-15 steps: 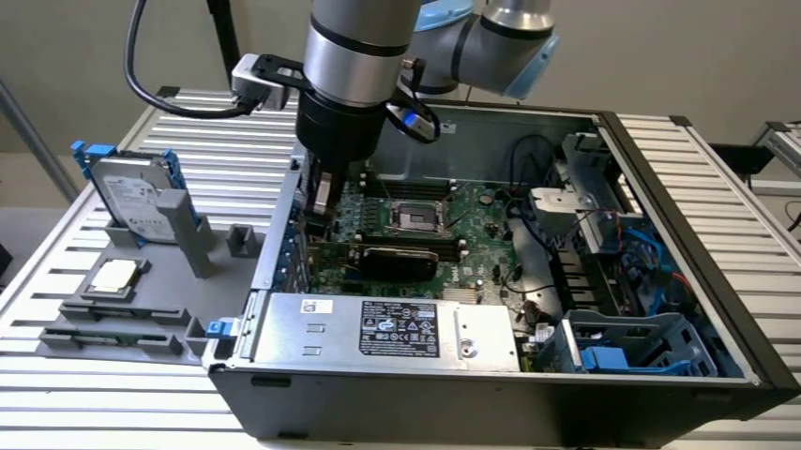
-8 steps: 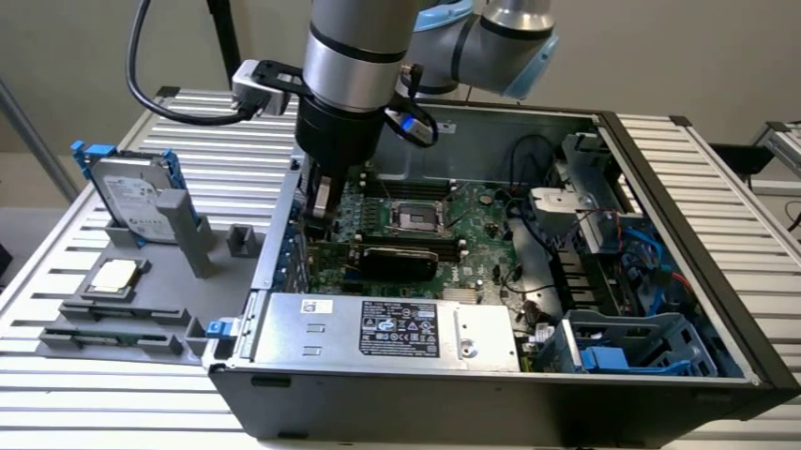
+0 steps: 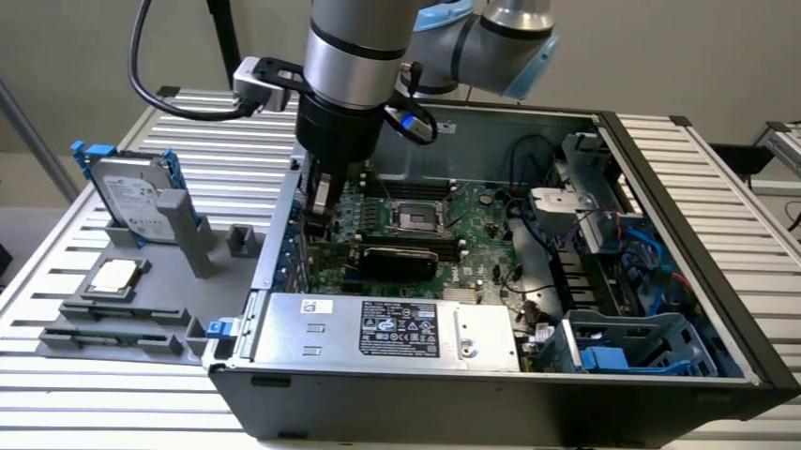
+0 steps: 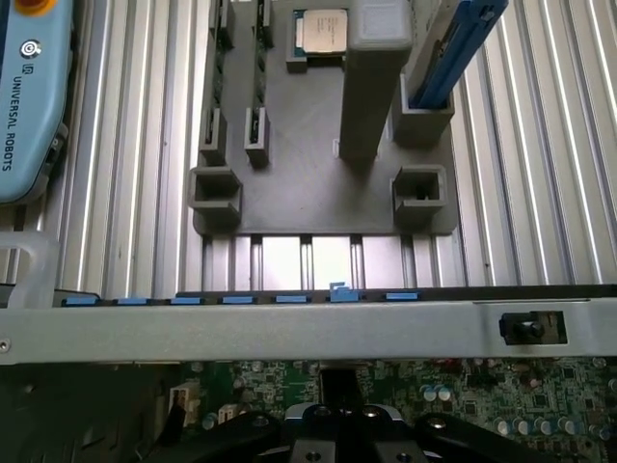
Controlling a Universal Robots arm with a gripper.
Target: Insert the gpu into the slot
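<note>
The gpu [image 3: 396,256] is a flat black card lying across the green motherboard [image 3: 482,211], just in front of the CPU socket [image 3: 415,217]. My gripper [image 3: 321,208] reaches down inside the open computer case, close to the wall on the exterior view's left and just beside the card's left end. I cannot tell whether it touches the card. The blue slot is hidden under the card and my arm. In the wrist view I look down past the gripper's black body onto the motherboard [image 4: 501,395] and the case's rear wall [image 4: 289,330].
A silver power-supply box [image 3: 388,330] sits at the case's front, with drive cages and blue cables [image 3: 626,281] to the exterior view's right. Outside the case a grey fixture [image 4: 308,164] holds a CPU chip [image 4: 320,31] and a hard drive [image 3: 131,199]. A teach pendant [image 4: 29,96] lies nearby.
</note>
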